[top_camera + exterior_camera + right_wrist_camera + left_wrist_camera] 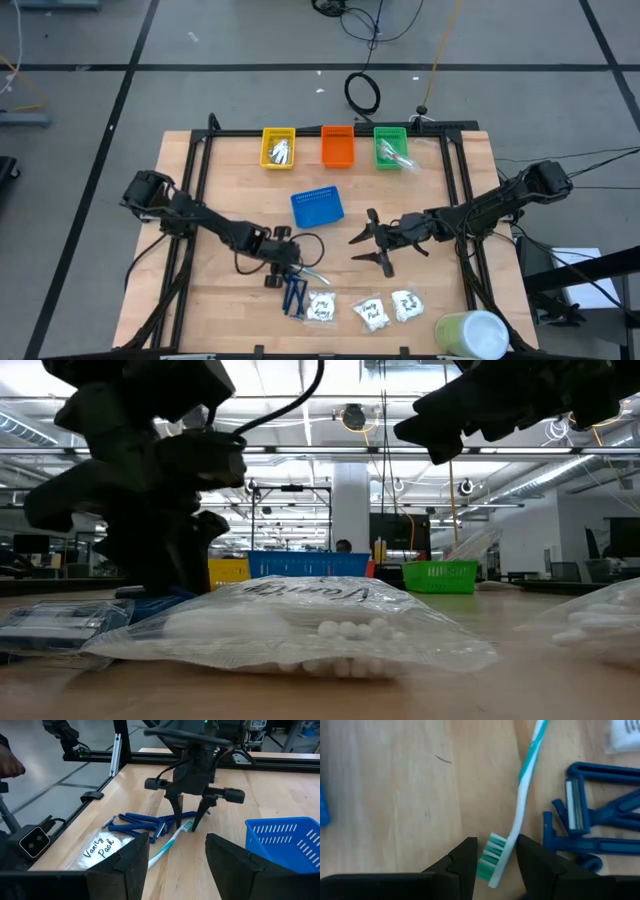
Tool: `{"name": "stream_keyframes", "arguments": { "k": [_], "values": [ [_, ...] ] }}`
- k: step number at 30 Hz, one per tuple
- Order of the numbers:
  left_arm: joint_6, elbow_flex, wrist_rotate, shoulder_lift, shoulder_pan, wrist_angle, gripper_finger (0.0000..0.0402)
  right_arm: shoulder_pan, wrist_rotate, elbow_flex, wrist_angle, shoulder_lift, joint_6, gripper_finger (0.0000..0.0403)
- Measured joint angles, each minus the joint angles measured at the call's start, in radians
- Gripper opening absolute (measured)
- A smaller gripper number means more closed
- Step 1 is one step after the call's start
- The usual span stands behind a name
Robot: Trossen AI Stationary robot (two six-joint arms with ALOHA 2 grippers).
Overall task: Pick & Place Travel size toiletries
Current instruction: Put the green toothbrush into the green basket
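A teal-and-white toothbrush lies flat on the wood, bristles sideways. My left gripper points down over it, open, one finger on each side of the brush head and close to it. Several dark blue razors lie beside it on the table. Three clear "Vanity Pack" bags rest near the near edge. My right gripper hovers open at mid-table, touching nothing. My left gripper comes from above, pointing down, with its fingers across the toothbrush at the head end. The gap on each side is very small, and I cannot tell whether the fingers touch it. The toothbrush lies on the table.
Yellow, orange and green trays line the far edge; a blue tray sits mid-table. A big pale green-and-white cylinder stands at the near right corner. Bare wood shows left of my left arm.
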Motion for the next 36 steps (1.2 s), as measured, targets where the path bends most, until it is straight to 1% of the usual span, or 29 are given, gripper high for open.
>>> {"name": "stream_keyframes", "arguments": {
  "k": [8,10,12,16,17,21,24,27,28,32,36],
  "values": [
    [0.0,0.001,0.0,0.0,0.023,-0.013,0.0135,0.0,0.0,0.0,0.0,0.0,0.0,0.0183],
    [0.001,0.001,0.0,0.0,0.025,-0.023,0.0126,0.0,0.0,0.0,-0.001,0.0,0.0,0.0183],
    [0.0,0.001,0.002,0.0,0.026,-0.025,0.0101,0.0,0.0,0.0,-0.001,0.0,0.0,0.0183],
    [0.004,0.001,0.03,0.0,0.026,-0.019,0.0024,0.0,0.0,0.0,-0.001,0.0,0.0,0.0183],
    [-0.008,0.002,0.033,0.0,0.026,-0.02,0.0015,0.0,0.0,0.0,-0.001,0.0,0.0,0.0183],
    [-0.041,0.031,0.034,-0.004,0.016,-0.047,0.0015,0.0,0.0,0.0,-0.002,0.0,0.0,0.0183],
    [0.009,0.09,0.024,-0.008,-0.002,-0.057,0.0007,0.0,0.003,0.0,-0.013,0.0,0.0,0.0183],
    [0.073,0.152,-0.032,-0.024,-0.014,-0.094,0.0011,0.0,0.06,0.0,-0.008,0.0,0.0,0.0188],
    [0.094,0.176,-0.05,-0.024,-0.015,-0.096,0.0012,0.0,0.078,0.0,-0.008,0.0,0.0,0.0193],
    [0.141,0.25,-0.091,-0.023,-0.001,-0.192,0.0006,-0.001,0.077,0.0,0.001,0.0,0.0,0.022],
    [0.154,0.299,-0.127,-0.024,0.038,-0.213,0.0011,0.0,0.077,0.0,0.008,0.02,0.0,0.0245]
  ]
}}
